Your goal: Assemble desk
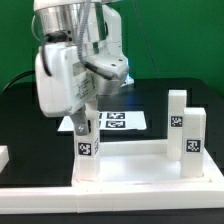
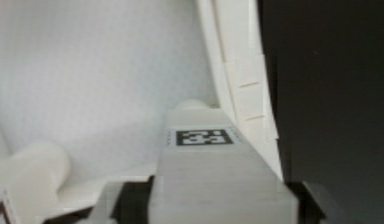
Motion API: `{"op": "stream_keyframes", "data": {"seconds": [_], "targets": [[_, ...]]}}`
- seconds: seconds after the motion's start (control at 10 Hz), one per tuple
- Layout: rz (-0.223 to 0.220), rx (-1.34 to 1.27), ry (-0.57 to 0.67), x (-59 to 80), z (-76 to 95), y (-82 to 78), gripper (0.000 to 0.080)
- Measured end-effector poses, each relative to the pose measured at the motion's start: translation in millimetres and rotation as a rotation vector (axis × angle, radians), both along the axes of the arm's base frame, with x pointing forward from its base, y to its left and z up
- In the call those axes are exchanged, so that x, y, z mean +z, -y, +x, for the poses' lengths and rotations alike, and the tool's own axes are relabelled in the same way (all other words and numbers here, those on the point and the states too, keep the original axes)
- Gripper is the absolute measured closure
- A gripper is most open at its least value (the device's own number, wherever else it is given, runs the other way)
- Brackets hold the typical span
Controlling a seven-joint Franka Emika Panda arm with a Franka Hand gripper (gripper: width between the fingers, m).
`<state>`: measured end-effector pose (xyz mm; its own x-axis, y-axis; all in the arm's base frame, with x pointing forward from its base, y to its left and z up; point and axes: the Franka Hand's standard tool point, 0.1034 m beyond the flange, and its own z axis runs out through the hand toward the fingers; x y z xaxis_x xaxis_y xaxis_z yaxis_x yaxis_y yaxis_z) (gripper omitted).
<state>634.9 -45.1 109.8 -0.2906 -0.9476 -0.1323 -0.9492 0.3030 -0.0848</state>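
The white desk tabletop (image 1: 140, 166) lies flat on the black table with its rim up. Three square leg posts stand upright in its corners, each with a small tag: one at the exterior view's left (image 1: 88, 150) and two at the right (image 1: 178, 113) (image 1: 194, 136). My gripper (image 1: 87, 118) reaches down from above and is shut on the top of the left leg post. In the wrist view that post (image 2: 210, 160) fills the gap between my dark fingers (image 2: 136, 198), which press against both of its sides. The tabletop's inner face (image 2: 82, 80) lies beyond it.
The marker board (image 1: 118, 121) lies flat behind the tabletop, near the gripped post. A small white piece (image 1: 4, 156) shows at the exterior view's left edge. A low white rail (image 1: 110, 196) runs along the front. Bare black table (image 2: 331, 100) lies beside the tabletop's rim.
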Motion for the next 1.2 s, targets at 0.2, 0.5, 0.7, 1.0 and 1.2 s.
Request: {"op": "stream_keyframes", "data": {"seconds": [0.2, 0.5, 0.7, 1.0, 1.2], "targets": [[0.0, -0.007, -0.002, -1.1, -0.1, -0.7, 0.0429], [-0.03, 0.257, 0.006, -3.5, -3.0, 1.2, 0.0159], [-0.048, 0.494, 0.027, -1.6, -4.2, 0.9, 0.0151], [-0.071, 0.696, 0.046, -2.8, -4.8, 2.0, 0.0151], [-0.113, 0.994, 0.065, -2.9, -5.1, 2.2, 0.0151]]}}
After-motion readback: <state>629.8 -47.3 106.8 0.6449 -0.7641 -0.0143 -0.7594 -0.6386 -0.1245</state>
